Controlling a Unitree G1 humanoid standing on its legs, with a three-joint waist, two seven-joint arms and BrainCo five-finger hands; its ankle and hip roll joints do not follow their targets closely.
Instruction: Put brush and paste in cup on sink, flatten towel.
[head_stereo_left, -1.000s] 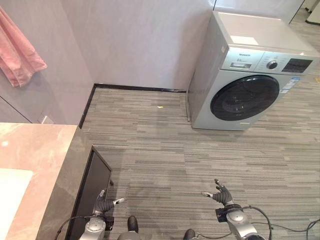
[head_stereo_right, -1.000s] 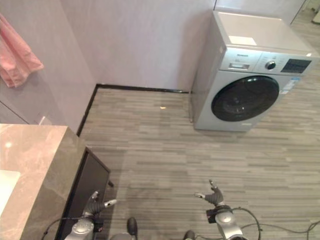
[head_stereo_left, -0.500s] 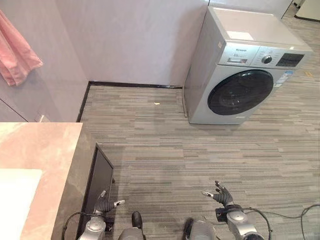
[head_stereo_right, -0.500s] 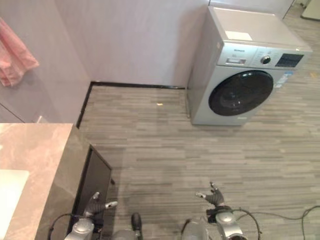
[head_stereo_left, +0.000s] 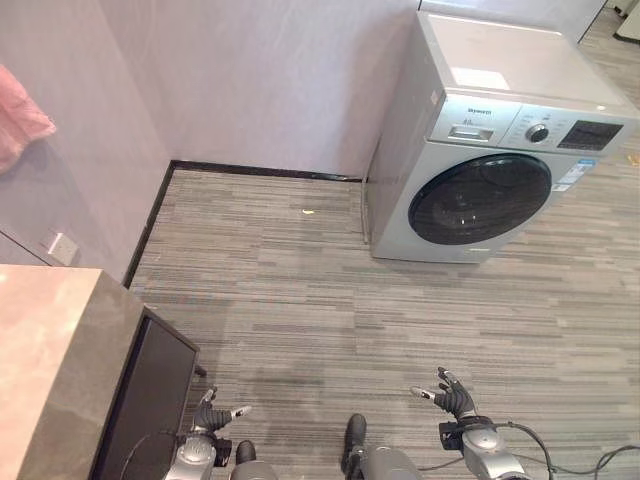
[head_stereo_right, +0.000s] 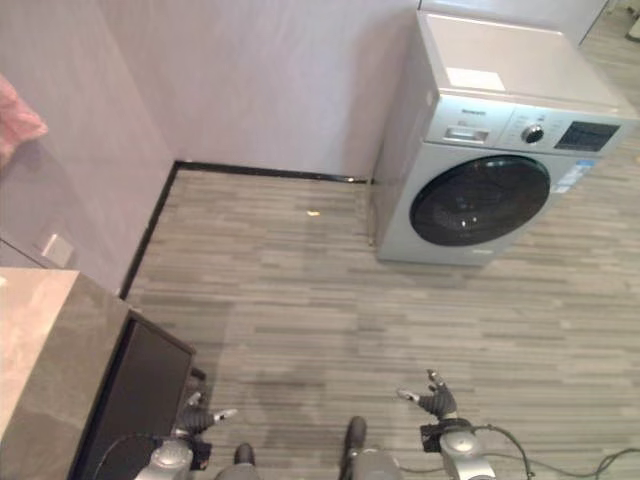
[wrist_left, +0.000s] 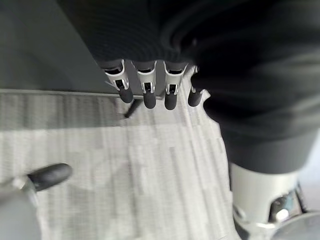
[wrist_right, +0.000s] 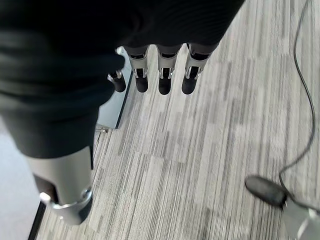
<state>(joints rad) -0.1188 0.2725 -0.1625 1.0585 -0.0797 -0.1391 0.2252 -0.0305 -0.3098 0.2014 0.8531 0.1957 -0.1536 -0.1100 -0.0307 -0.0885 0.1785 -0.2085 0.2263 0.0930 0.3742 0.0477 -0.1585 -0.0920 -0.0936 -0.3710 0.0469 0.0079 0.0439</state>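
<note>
A pink towel (head_stereo_left: 20, 125) hangs on the wall at the far left edge, bunched and only partly in view. Below it, the corner of the pink stone sink counter (head_stereo_left: 40, 330) shows at the lower left. My left hand (head_stereo_left: 210, 418) hangs low beside the counter's dark cabinet front, open and holding nothing; its straight fingers (wrist_left: 145, 92) point at the floor. My right hand (head_stereo_left: 455, 400) hangs over the carpet at the lower right, also open and empty, with its fingers (wrist_right: 162, 80) straight.
A silver washing machine (head_stereo_left: 490, 170) with a dark round door stands against the back wall on the right. The dark cabinet front (head_stereo_left: 145, 400) drops from the counter's edge. A wall socket (head_stereo_left: 62, 245) sits low on the left wall. Grey striped carpet lies between them.
The whole picture has shifted, so the camera moved: the counter slid left and the white basin left the view. Both hands still hang open.
</note>
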